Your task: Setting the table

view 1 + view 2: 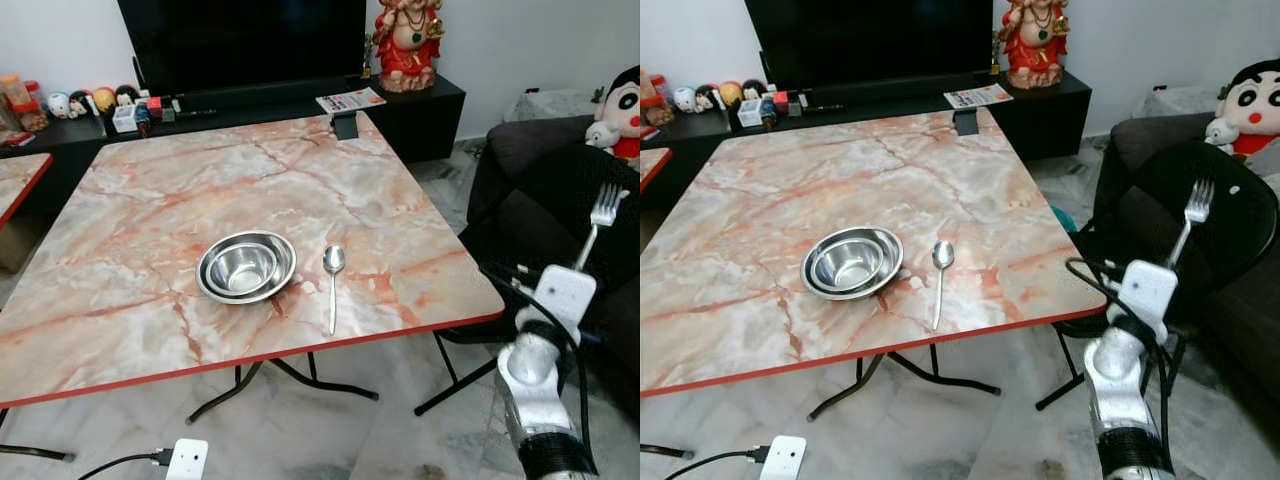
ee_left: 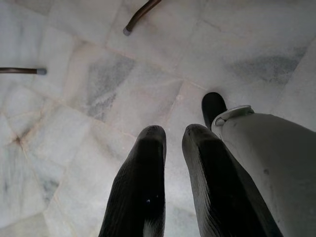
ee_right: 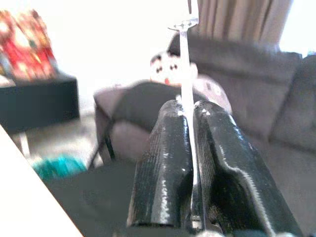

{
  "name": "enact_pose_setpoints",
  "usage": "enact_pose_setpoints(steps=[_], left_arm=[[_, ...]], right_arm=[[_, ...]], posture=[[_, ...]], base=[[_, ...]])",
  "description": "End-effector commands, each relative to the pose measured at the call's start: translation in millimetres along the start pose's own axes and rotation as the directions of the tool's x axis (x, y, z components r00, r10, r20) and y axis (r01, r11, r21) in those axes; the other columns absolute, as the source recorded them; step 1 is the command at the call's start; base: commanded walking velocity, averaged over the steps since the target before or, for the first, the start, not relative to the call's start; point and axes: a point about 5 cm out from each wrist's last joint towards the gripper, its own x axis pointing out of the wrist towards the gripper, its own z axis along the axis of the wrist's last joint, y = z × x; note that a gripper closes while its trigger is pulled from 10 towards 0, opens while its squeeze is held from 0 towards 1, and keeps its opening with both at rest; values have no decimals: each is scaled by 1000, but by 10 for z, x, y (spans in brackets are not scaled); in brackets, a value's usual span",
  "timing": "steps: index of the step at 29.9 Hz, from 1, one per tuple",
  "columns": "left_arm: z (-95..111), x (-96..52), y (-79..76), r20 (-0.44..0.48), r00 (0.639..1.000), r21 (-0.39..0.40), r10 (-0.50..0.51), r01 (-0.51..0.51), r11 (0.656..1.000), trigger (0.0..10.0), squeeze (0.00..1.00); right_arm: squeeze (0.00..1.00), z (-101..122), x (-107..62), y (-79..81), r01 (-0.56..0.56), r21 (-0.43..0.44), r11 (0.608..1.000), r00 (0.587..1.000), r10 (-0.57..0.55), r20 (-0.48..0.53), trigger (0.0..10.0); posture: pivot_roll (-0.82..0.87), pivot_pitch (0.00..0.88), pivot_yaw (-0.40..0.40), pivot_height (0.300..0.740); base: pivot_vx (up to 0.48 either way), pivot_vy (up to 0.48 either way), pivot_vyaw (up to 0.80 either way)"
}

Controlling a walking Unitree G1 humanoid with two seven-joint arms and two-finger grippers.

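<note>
A steel bowl [image 1: 246, 265] sits near the front of the marble table [image 1: 150, 200], with a spoon [image 1: 333, 280] lying just to its right. Off the table's right edge, my right gripper [image 3: 186, 128] is shut on a silver fork [image 1: 601, 217] held about level, tines forward. The fork's handle [image 3: 186, 98] runs between the two black fingers. My left gripper [image 2: 173, 143] hangs idle over the floor, its fingers nearly together with nothing between them.
A dark sofa [image 1: 560, 170] with a plush toy [image 1: 622, 110] stands right of the table. A low black TV cabinet [image 1: 230, 110] with small items and a red statue [image 1: 407, 42] lies behind. Folding table legs [image 1: 300, 375] are on the tiled floor.
</note>
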Motion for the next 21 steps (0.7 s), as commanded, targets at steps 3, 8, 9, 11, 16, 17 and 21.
enact_pose_setpoints(steps=[3, 8, 9, 11, 16, 17, 21], left_arm=[[-11, -1, 32, -1, 1000, 1, 14, -14, 1000, 10000, 0], [2, 2, 34, 0, 1000, 2, 15, -15, 1000, 10000, 0], [12, 4, 34, 1, 1000, 2, 15, -15, 1000, 10000, 0], [36, 9, 30, 4, 1000, -1, 16, -16, 1000, 10000, 0], [36, 10, 28, 3, 1000, -3, 17, -17, 1000, 10000, 0], [34, 9, 28, 2, 1000, -4, 17, -17, 1000, 10000, 0], [2, 4, 39, -9, 1000, -9, 25, -25, 1000, 10000, 0]], right_arm=[[0, 267, 42, 365, -212, 91, 973, 977, 212, 13, 10000], [0, 324, -13, 724, -401, 200, 894, 901, 425, -90, 10000], [0, 339, -24, 790, -427, 224, 876, 883, 458, -105, 10000], [0, 395, -71, 1008, -528, 263, 807, 810, 572, -131, 10000], [0, 384, -122, 1172, -579, 335, 743, 729, 656, -194, 10000], [0, 374, -126, 1200, -579, 354, 735, 712, 667, -220, 10000], [0, 380, -233, 1412, -593, 468, 655, 587, 750, -305, 10000]], posture=[[-57, 0, 43, 732], [-58, 0, 41, 732], [-57, 0, 40, 732], [-52, 0, 36, 732], [-42, 0, 27, 732], [-42, 0, 27, 732], [-28, 0, 22, 732]], base=[[0, 0, 0], [0, 0, 0], [0, 0, 0], [0, 0, 0], [0, 0, 0], [0, 0, 0], [0, 0, 0]])
